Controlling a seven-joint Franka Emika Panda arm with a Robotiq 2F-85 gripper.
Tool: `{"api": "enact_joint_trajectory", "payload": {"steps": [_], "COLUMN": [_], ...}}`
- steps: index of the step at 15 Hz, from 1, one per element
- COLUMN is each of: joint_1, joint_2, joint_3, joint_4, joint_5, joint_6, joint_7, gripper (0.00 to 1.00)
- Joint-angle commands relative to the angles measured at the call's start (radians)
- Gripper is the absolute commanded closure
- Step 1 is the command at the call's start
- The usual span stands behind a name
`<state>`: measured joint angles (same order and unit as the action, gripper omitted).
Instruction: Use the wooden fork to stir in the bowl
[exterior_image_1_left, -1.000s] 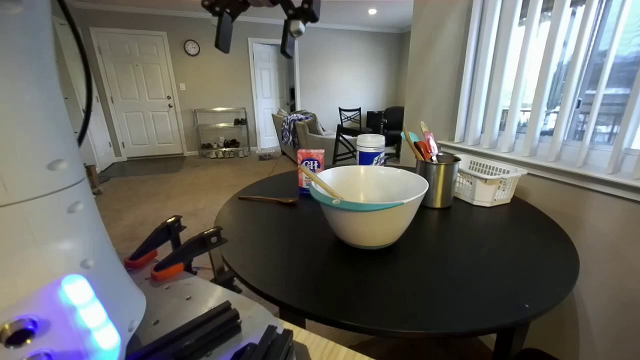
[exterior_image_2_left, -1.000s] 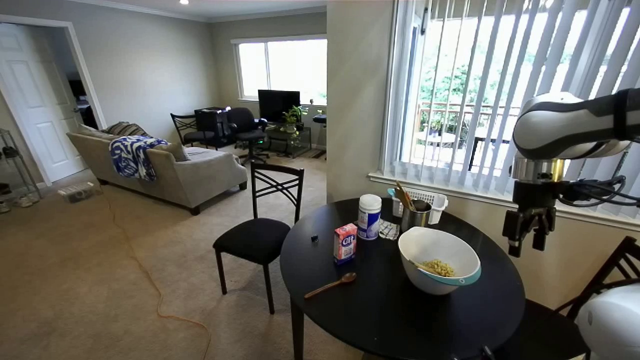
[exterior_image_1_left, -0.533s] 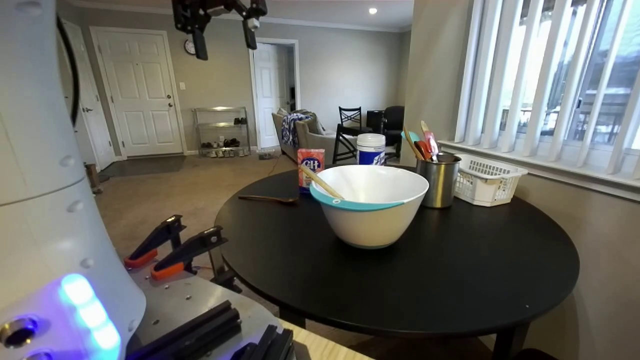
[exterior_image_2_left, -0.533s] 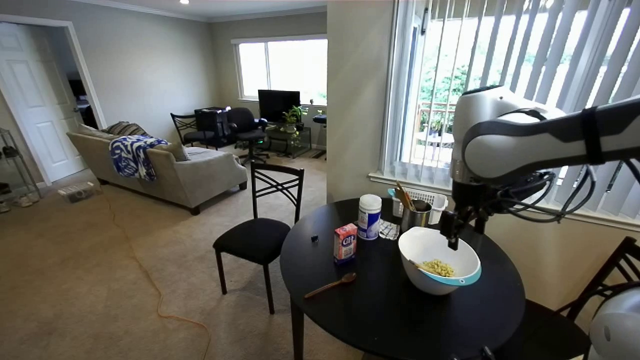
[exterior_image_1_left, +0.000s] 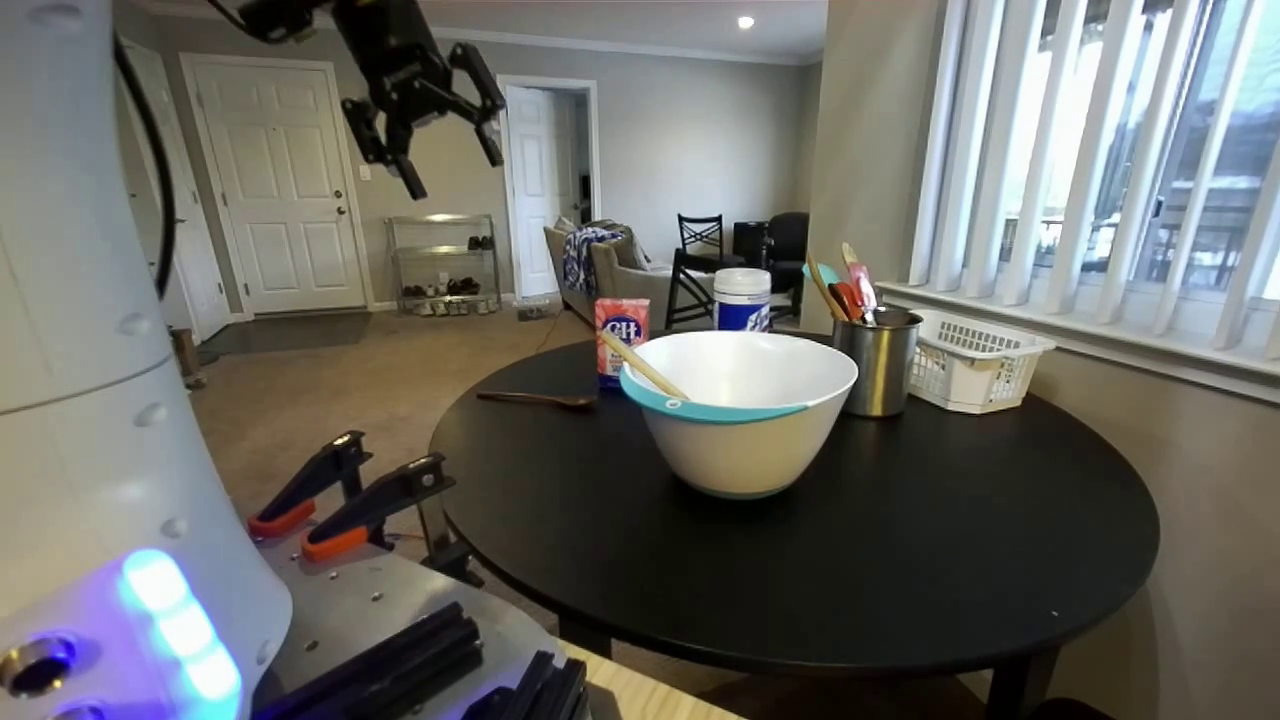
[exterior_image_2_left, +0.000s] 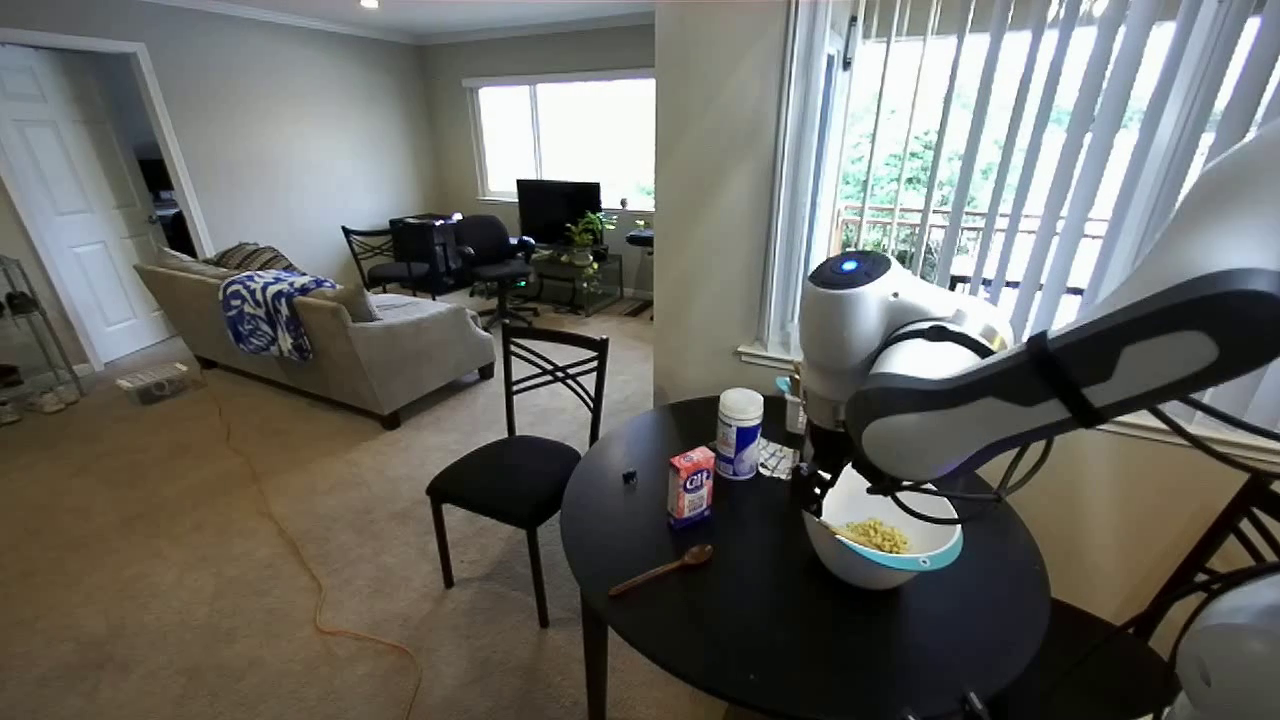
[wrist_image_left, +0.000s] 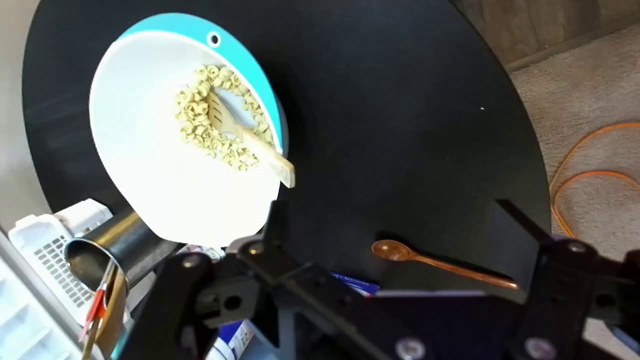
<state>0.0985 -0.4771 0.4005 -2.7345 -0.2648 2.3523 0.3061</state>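
**Fork lying in the bowl ungrasped; picking it up is coming first**

The round black table (exterior_image_1_left: 900, 570) is carrying the workspace, and the robot arm (exterior_image_2_left: 1015, 392) is reaching over it. The white, teal-edged bowl (exterior_image_1_left: 745, 447) is standing upright there. In an exterior view the gripper (exterior_image_1_left: 455, 173) is hanging higher than the bowl's rim, its jaws standing well apart and holding nothing. I am judging the step in hand to be lining up for the grasp, with stirring not yet starting.

A wooden spoon (wrist_image_left: 447, 265) is lying on the tabletop, apart from the bowl; the task is not asking for it. The wooden fork (wrist_image_left: 255, 145) is resting inside the bowl, its slotted head down, its handle leaning over the rim. In the wrist view the handle's end is showing near one fingertip, not between the two, so the next move is probably calling for shifting toward the bowl, turning across the slanting handle, lowering and pinching. The pale pasta curls (wrist_image_left: 192, 120) are lying around the fork's head, waiting for the stir.
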Motion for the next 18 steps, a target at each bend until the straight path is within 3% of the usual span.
{"api": "enact_joint_trajectory", "payload": {"steps": [1,4,5,7,15,18], "joint_1": [-0.092,-0.102,-0.061,-0.053,-0.036,-0.044], "joint_2": [0.231,0.358,0.267,0.313,0.294,0.410], "joint_3": [-0.011,-0.066,-0.081,-0.111,-0.110,-0.095], "joint_4": [0.094,0.190,0.118,0.146,0.139,0.208], "joint_5": [-0.193,-0.303,-0.267,-0.270,-0.269,-0.373], "joint_6": [0.064,0.035,0.039,0.041,0.040,0.044], "joint_7": [-0.011,-0.021,0.005,0.002,0.002,0.088], "gripper": [0.00,0.00,0.00,0.00,0.00,0.00]}}
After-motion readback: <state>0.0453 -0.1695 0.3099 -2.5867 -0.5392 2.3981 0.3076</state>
